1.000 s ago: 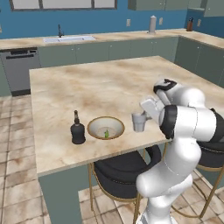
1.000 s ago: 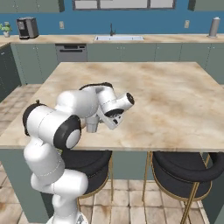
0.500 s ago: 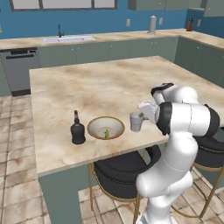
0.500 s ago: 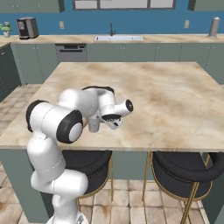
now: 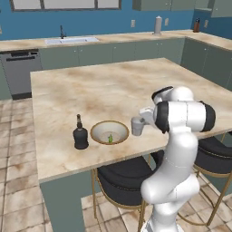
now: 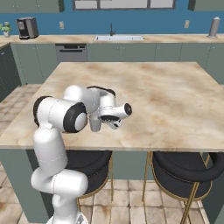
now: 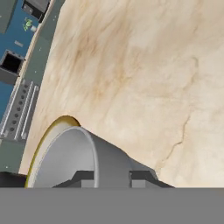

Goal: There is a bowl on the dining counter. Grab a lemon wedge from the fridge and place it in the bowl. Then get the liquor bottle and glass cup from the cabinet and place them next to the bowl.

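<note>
On the dining counter [image 5: 104, 86] stands the bowl [image 5: 100, 129], with the small lemon wedge [image 5: 109, 137] inside it. The dark liquor bottle [image 5: 80, 135] stands upright just left of the bowl. Right of the bowl is the glass cup [image 5: 137, 127], upright and low over the counter; whether it touches the top I cannot tell. My gripper [image 5: 141, 119] is shut on the cup's rim. The hand view has the cup [image 7: 83, 159] close up, its wall between my fingertips [image 7: 83, 177], and the bowl's gold rim [image 7: 46, 138] just past it. From the right, the cup [image 6: 95, 124] hangs by my gripper [image 6: 99, 119].
Two black round stools [image 5: 120, 179] [image 6: 188, 164] stand under the counter's near edge. The sink counter [image 5: 72, 41] runs along the back wall with a white cylinder [image 5: 157, 25] on it. A coffee machine [image 6: 27, 27] stands at the back left.
The arm has risen at the elbow and carried the glass cup slightly left, closer to the bowl. Bowl and bottle have not moved.
</note>
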Controlling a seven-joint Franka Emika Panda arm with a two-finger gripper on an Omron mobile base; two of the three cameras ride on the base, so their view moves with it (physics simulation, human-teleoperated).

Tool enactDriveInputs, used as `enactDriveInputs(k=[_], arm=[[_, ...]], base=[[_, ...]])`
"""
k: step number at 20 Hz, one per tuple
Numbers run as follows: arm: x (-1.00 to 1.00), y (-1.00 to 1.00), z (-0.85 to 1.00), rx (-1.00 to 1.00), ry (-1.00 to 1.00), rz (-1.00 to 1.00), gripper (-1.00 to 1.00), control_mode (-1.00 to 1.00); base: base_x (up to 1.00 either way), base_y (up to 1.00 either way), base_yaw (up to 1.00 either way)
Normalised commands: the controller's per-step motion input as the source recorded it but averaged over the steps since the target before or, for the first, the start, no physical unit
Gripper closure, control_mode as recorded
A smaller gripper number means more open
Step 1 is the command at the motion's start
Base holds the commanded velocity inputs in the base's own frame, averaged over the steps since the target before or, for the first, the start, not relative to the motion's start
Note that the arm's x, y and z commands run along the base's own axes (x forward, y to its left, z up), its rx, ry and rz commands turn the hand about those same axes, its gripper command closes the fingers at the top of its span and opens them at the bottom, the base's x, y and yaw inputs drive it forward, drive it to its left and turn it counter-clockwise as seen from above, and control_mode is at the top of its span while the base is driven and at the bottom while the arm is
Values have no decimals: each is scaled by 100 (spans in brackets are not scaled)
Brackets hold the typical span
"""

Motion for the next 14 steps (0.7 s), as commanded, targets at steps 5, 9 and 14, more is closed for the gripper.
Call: enactDriveInputs(k=[5, 9, 14], arm=[[39, 0, -24, 0, 0, 0, 100, -100], [39, 0, -23, 0, 0, 0, 100, -100], [31, 0, -31, 0, 0, 0, 100, -100]], base=[[0, 0, 0], [0, 0, 0], [0, 0, 0]])
